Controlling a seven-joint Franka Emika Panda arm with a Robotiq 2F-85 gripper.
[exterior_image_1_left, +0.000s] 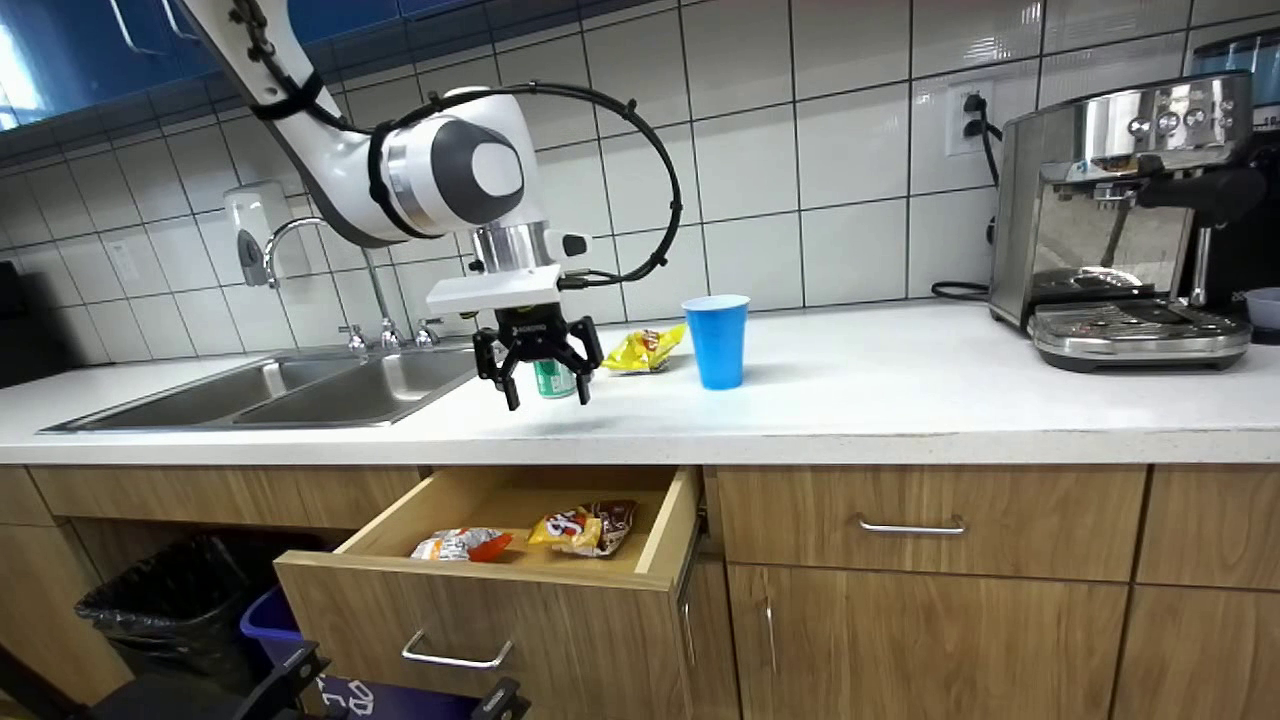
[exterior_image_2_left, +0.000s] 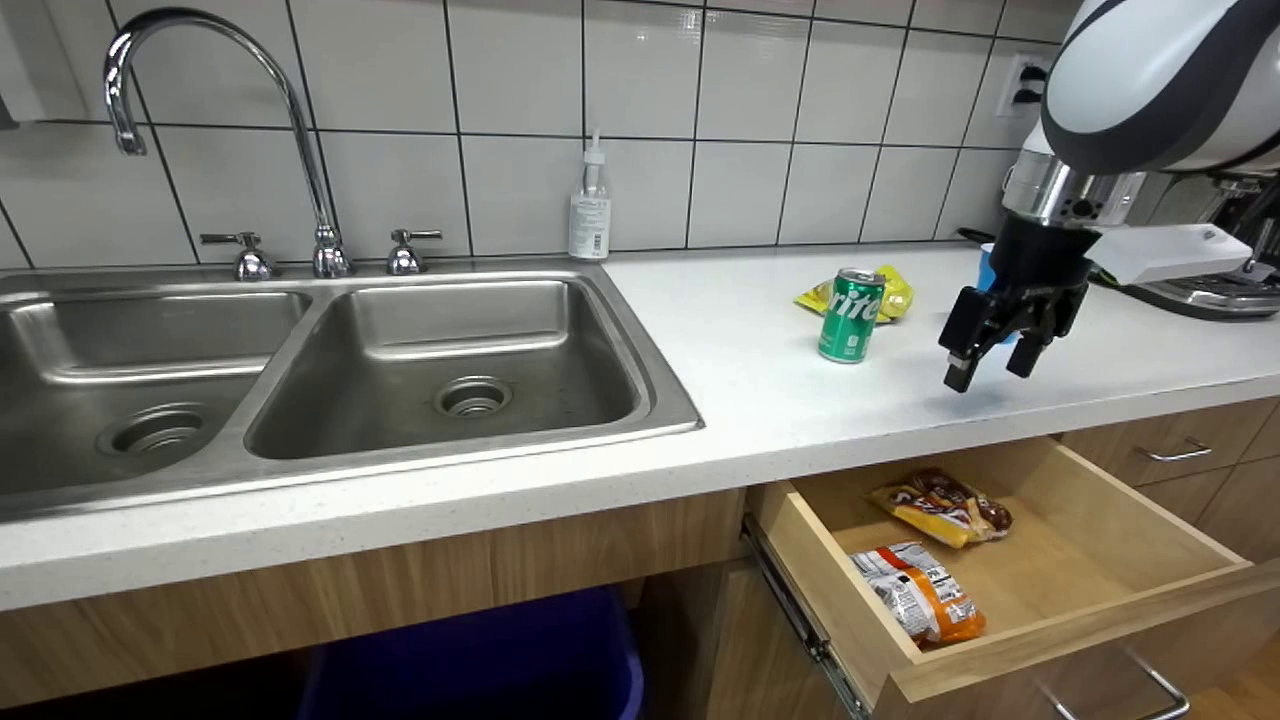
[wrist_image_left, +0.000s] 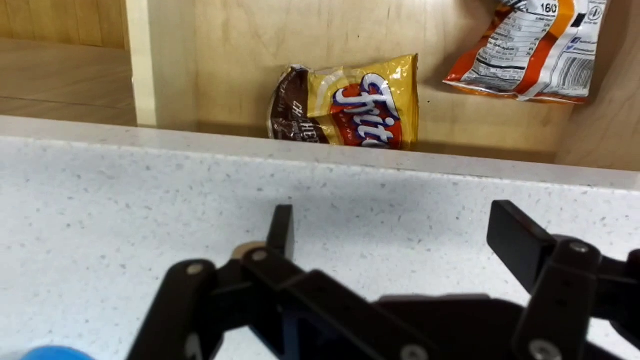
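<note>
With fingers (wrist_image_left: 517, 245) spread wide and released, hangs over the table (wrist_image_left: 125, 225) in the wrist view, near an open drawer (wrist_image_left: 142, 65) holding a brown-and-yellow bag (wrist_image_left: 357, 105). In an exterior view, hovers in front of a green can (exterior_image_1_left: 555, 380), with a crumpled bag (exterior_image_1_left: 645, 350) and blue cup (exterior_image_1_left: 717, 342) farther right on the table. In an exterior view, appears right of the can, partly hiding the cup.

Light bright, diffuse. Blue cabinet (exterior_image_1_left: 90, 65) and tiles (exterior_image_1_left: 745, 160) show glare. Desk (exterior_image_1_left: 900, 390) bears soft shadow beneath pincer (exterior_image_1_left: 548, 400); black bin liner (exterior_image_1_left: 175, 625) sits dim. Wrist view: pincer slightly soft.
</note>
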